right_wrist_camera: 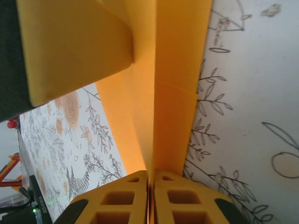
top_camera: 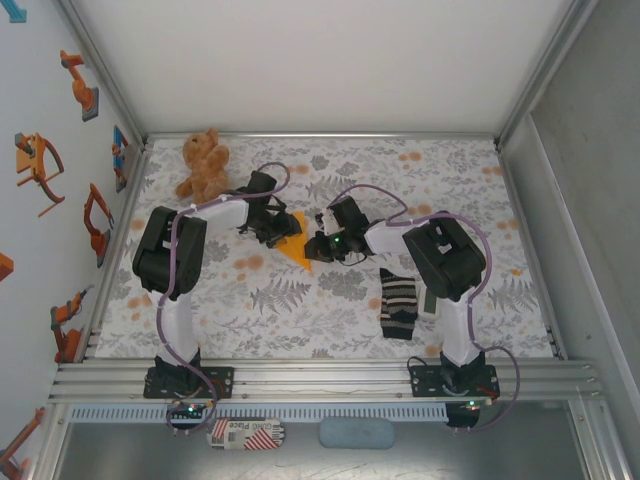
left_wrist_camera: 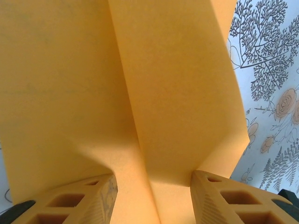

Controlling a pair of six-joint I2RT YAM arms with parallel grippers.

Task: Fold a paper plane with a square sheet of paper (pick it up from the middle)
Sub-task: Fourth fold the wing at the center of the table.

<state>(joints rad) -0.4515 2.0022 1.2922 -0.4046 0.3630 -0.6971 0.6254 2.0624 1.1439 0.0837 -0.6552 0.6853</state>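
The square sheet of paper [top_camera: 297, 250] is orange-yellow and folded into a pointed shape; it sits mid-table between both grippers. In the left wrist view the paper [left_wrist_camera: 177, 93] shows a long centre crease and an overlapping flap. My left gripper [left_wrist_camera: 154, 179] is open, its fingers [left_wrist_camera: 100, 200] standing apart on either side of the flap's end. From above, the left gripper [top_camera: 272, 228] sits at the paper's far-left side. My right gripper [right_wrist_camera: 150, 173] is shut on the paper [right_wrist_camera: 173, 70], pinching its raised fold. In the top view the right gripper [top_camera: 320, 246] is at the paper's right edge.
A brown teddy bear [top_camera: 204, 163] sits at the far left of the floral tablecloth [top_camera: 300, 310]. A black-and-white striped sock [top_camera: 398, 303] lies near the right arm's base. White walls enclose the table. A small white device [top_camera: 245, 432] rests beside the sock.
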